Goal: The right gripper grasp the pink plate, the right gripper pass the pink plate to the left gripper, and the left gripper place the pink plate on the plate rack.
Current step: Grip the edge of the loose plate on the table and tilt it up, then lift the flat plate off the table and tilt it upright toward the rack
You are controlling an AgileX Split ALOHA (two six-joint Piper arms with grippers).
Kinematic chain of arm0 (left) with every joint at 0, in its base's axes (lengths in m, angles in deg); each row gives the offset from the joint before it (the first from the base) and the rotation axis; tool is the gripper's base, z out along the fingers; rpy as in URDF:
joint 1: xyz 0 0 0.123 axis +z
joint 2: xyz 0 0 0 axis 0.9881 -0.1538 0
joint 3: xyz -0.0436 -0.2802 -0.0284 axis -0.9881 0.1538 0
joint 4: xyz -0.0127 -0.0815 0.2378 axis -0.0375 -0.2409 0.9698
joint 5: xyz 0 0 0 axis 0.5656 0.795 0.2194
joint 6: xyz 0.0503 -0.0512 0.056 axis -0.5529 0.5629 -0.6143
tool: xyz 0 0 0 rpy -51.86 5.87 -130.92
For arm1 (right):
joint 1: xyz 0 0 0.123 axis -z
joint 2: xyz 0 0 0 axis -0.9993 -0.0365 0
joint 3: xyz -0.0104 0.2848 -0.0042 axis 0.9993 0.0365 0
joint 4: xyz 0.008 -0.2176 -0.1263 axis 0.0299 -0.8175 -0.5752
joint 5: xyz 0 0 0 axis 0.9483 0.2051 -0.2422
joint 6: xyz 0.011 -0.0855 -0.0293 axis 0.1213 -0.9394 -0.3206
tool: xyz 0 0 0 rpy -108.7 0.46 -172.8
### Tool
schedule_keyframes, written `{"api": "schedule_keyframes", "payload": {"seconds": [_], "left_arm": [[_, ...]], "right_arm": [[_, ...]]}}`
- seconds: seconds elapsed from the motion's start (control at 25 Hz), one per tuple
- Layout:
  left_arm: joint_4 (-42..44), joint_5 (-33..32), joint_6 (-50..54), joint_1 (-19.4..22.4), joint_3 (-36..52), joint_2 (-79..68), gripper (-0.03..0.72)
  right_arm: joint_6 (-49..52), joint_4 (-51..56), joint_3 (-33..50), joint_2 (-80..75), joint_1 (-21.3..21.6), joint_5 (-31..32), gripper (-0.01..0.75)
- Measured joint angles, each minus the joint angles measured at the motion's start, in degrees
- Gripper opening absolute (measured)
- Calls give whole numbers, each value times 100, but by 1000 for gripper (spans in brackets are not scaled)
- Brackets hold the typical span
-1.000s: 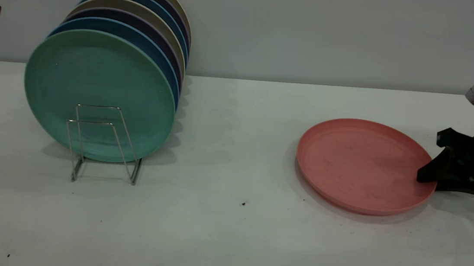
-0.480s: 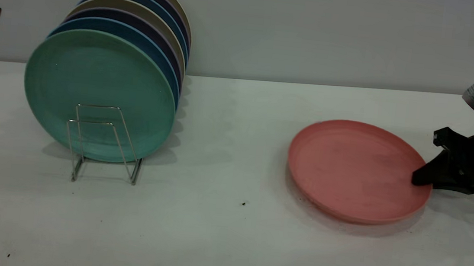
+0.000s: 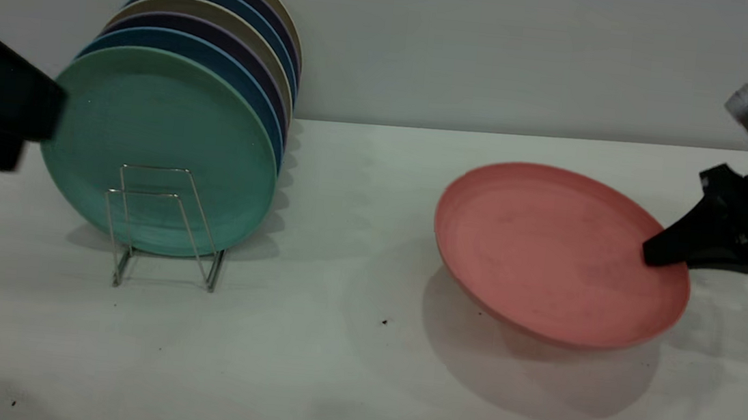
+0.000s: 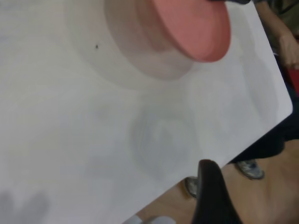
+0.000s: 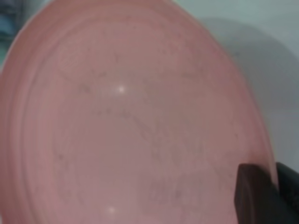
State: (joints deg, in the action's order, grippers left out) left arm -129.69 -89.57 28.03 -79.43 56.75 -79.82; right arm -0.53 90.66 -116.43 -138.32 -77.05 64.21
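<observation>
The pink plate hangs tilted above the white table, its shadow beneath it. My right gripper is shut on its right rim, one finger over the inner face. In the right wrist view the pink plate fills the picture, with the right gripper clamped across the rim. My left gripper is a black blur at the far left, in front of the teal plate's edge. One of its fingers shows in the left wrist view, the pink plate far off. The plate rack stands at left.
Several upright plates fill the rack, a teal-green plate in front. Two bare wire loops stand before it. The table's edge has a person's hand and shoes beyond it.
The right gripper has lifted the pink plate off the table, up and a little left, and tilted it. The left arm has swung in from the left edge.
</observation>
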Motion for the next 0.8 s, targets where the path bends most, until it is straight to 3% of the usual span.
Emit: {"api": "schedule_keyframes", "payload": {"seconds": [0.32,0.8], "left_arm": [[-1232,-10,-1075,0,-30,-1361,476],[-1546,33,-1241,0,-191,-1913,476]], "right_arm": [[96,-37,0,222,-473,340,14],[344,13,0,527,-1510,627,14]]}}
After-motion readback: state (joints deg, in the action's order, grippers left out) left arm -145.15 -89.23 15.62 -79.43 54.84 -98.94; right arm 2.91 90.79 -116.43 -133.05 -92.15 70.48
